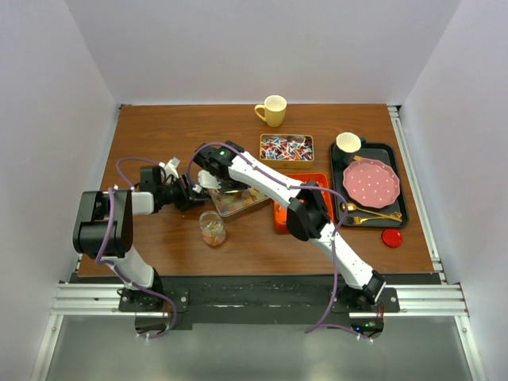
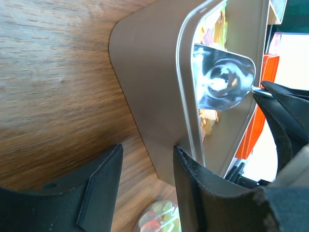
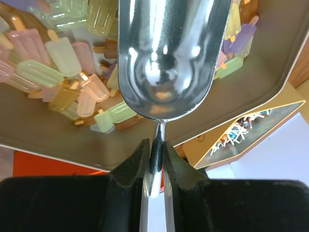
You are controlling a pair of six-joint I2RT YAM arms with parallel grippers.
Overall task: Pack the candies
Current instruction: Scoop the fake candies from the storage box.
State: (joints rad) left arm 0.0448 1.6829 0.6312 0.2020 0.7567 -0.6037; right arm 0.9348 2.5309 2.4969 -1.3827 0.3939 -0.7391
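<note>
top: left gripper point(image 1: 189, 194) sits at the left corner of the metal tray point(image 1: 252, 203). right gripper point(image 1: 213, 168) reaches across over the same tray with the scoop point(image 1: 209, 180). pastel candies point(image 1: 232, 202) are heaped in that tray, wrapped candies point(image 1: 286, 148) are in the tin point(image 1: 286, 160) behind it, and a few candies are in the glass jar point(image 1: 212, 229) just in front. the orange tray point(image 1: 279, 216) is under the right arm.

left wrist: fingers point(image 2: 101, 186) partly apart, straddling the tray's corner. wood shows between the outer finger and the tray wall, so it has no firm hold. the scoop bowl hangs over the tray, and the jar is at the bottom edge.

right wrist: jaws pinched tight on the scoop's thin handle. the bowl is empty and sits just above the pastel candies. the tin is behind at right.
</note>
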